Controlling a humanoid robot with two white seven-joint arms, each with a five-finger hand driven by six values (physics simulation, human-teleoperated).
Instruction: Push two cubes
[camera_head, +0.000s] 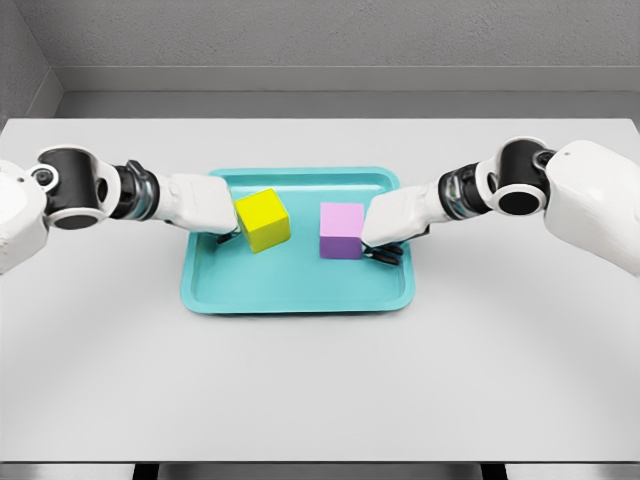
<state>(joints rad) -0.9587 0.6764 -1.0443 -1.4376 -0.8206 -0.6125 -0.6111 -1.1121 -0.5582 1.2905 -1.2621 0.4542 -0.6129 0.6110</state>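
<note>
In the teal tray (297, 297), the left hand (200, 203) touches the yellow cube (262, 220) from 9 o'clock, the right hand (397, 222) the pink cube (342, 231) from 3; finger posture unclear; both look light, rigid, likely slippery; push flat faces.

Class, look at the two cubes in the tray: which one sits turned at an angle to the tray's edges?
The yellow cube, beside the left hand, is turned. The pink cube sits square to the teal tray.
</note>
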